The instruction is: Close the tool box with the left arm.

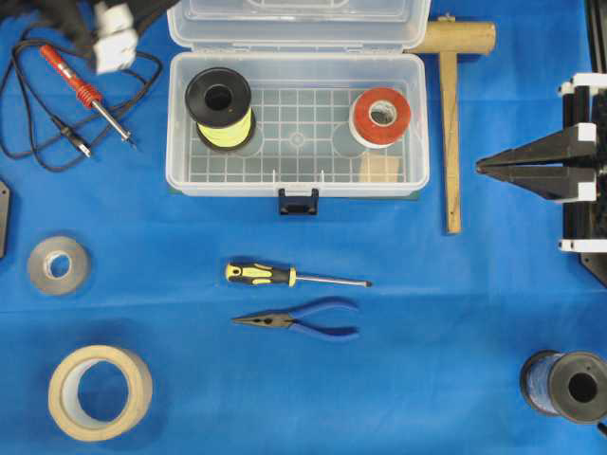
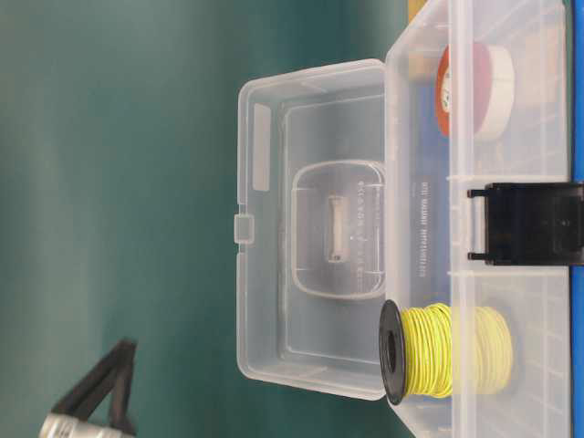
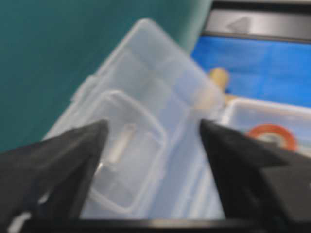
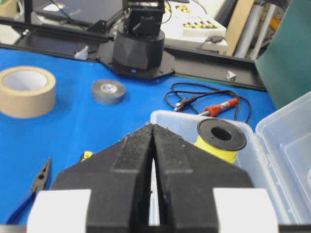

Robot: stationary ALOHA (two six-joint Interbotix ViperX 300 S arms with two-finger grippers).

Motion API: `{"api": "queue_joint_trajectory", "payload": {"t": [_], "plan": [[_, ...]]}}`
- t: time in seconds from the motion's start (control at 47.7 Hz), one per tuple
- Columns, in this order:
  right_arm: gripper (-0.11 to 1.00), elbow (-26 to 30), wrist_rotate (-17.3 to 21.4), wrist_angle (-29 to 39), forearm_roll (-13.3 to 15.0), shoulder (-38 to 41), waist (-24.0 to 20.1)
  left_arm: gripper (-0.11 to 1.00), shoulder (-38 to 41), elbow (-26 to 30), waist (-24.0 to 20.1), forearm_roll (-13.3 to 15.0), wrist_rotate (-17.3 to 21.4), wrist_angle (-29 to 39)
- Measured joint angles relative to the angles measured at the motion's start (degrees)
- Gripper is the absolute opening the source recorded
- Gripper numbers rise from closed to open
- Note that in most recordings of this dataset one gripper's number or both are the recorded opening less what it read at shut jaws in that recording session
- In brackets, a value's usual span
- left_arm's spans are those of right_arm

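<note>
Tool box (image 1: pixel 297 123) sits open at the far middle of the blue cloth (image 1: pixel 427 332), clear lid (image 2: pixel 310 228) raised upright behind the tray, black latch (image 1: pixel 298 201) at the near wall. Inside the tool box: a yellow wire spool (image 1: pixel 220 107) at the left end, a red-and-white tape roll (image 1: pixel 380 117) at the right end, both on the grid floor. Left gripper (image 3: pixel 153 141) hovers behind and left of the tool box, fingers spread wide with nothing between them, the lid's outer face filling its wrist view; in the overhead view it is only a blur at the top left corner. Right gripper (image 1: pixel 484 166) lies well right of the tool box, fingers pressed together on nothing. Wooden mallet (image 1: pixel 450 114) just right of the tool box. Soldering iron (image 1: pixel 85 90) with cable left of the tool box. Near side of the tool box: screwdriver (image 1: pixel 294 276), then blue-handled pliers (image 1: pixel 303 320). Grey tape roll (image 1: pixel 58 264) and tan tape roll (image 1: pixel 100 391) toward the near left, a dark spool (image 1: pixel 567 386) at the near right
</note>
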State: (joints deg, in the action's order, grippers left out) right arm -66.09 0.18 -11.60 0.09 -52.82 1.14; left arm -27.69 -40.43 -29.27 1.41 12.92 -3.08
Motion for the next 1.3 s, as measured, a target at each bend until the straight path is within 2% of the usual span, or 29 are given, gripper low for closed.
{"api": "queue_joint_trajectory", "payload": {"t": [0.063, 0.189, 0.356, 0.566, 0.797, 1.3], "plan": [[0.0, 0.0, 0.0, 0.0, 0.0, 0.4, 0.0, 0.92, 3.7, 2.8, -2.1, 0.0, 0.3, 1.5], [0.0, 0.0, 0.0, 0.0, 0.0, 1.0, 0.0, 0.92, 10.0, 8.4, -5.4, 0.0, 4.1, 5.9], [0.0, 0.0, 0.0, 0.0, -0.1, 1.6, 0.0, 0.92, 17.8, 15.4, -6.7, -0.1, 9.1, 10.6], [0.0, 0.0, 0.0, 0.0, -0.1, 2.3, 0.0, 0.92, 25.8, 21.2, -9.7, -0.1, 10.2, 14.3], [0.0, 0.0, 0.0, 0.0, -0.1, 2.7, 0.2, 0.92, 30.3, 22.1, -11.3, -0.1, 10.3, 16.0], [0.0, -0.1, 0.0, 0.0, -0.1, 3.2, 2.3, 0.92, 29.6, 21.8, -9.9, -0.2, 9.8, 20.7]]}}
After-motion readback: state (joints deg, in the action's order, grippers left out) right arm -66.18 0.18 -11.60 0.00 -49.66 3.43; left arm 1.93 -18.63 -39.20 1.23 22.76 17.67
